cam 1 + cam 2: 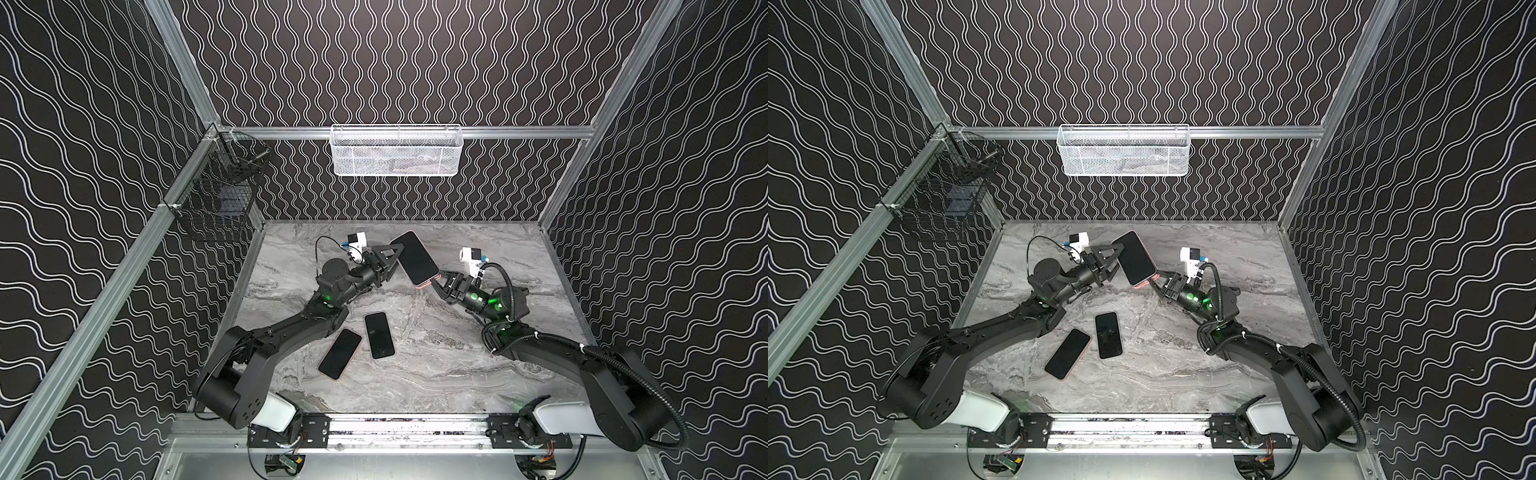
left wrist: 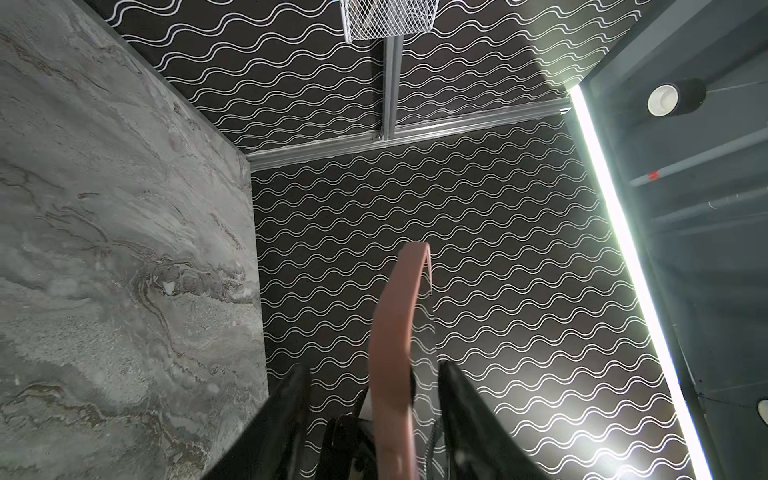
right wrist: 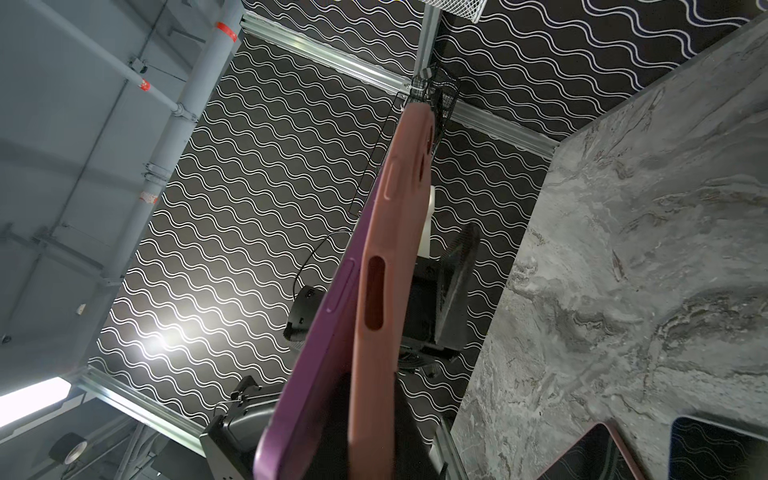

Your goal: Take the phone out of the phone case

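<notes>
Phone: the purple flat phone (image 3: 316, 353) is held in the air over the far middle of the table, between the two arms, with its screen up in both top views.
Case: the salmon-pink soft rubber phone case (image 3: 386, 249) covers its back. In the right wrist view, part of the case's side wall is already peeled off the phone's edge.
Right side: the right gripper (image 1: 434, 280) is pinched closed on the lower end of the case. I cannot tell whether the phone's end is caught in the pinch too.
Left side: the left gripper (image 1: 398, 259) has its jaws parted, one either side of the long edge, and grips nothing.
Doing it well: I judge the left should close on the bare phone edge, not the case lip. It should then draw away lengthwise while the right holds firm, since a twist risks a drop.
Surface: on the grey marble-patterned tabletop (image 1: 457, 353), two dark-screened phones (image 1: 379, 336) lie flat just beside each other.
Room: the black walls carry white wavy lines. A white mesh basket (image 1: 395, 151) hangs on the back rail and a black wire basket (image 1: 216, 208) on the left rail.
</notes>
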Robot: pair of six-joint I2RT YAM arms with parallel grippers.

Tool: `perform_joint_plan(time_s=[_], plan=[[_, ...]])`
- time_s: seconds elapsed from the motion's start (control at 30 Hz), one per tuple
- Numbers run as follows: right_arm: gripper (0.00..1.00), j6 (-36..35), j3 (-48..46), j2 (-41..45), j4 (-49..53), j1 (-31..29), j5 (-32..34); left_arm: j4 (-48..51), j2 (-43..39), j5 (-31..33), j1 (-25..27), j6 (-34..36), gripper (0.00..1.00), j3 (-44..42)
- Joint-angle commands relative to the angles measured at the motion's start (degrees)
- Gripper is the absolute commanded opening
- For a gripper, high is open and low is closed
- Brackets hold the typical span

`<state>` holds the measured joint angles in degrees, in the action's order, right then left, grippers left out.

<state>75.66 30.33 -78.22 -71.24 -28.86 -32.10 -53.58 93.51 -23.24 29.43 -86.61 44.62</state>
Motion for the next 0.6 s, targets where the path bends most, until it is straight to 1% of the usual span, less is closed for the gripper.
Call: perform_joint_plan(time_s=[0.0,0.2,0.37,0.43,0.5,0.57], plan=[[0.13,1.1,-0.1,-0.4,-7.6,-0.1,1.5,-0.4,0.0,-0.5,0.0,1.6,0.63,0.6],[0.12,0.7,-1.1,-0.6,-7.5,-0.1,3.2,2.7,-1.8,0.6,0.1,1.6,0.78,-0.2],[0.11,1.5,-1.8,-2.1,-9.8,-0.1,4.3,8.6,-4.2,0.8,0.0,2.5,0.91,-0.2],[0.11,1.8,-2.2,-2.7,-10.7,-0.1,4.8,10.5,-5.1,0.3,0.0,2.3,0.98,-0.3],[0.11,1.7,-2.1,-3.0,-10.5,-0.1,5.0,13.0,-6.1,-0.3,0.0,2.0,0.99,-0.5],[0.1,1.6,-2.0,-3.1,-10.5,-0.1,5.4,18.2,-7.8,-0.9,0.1,1.5,0.99,-0.5]])
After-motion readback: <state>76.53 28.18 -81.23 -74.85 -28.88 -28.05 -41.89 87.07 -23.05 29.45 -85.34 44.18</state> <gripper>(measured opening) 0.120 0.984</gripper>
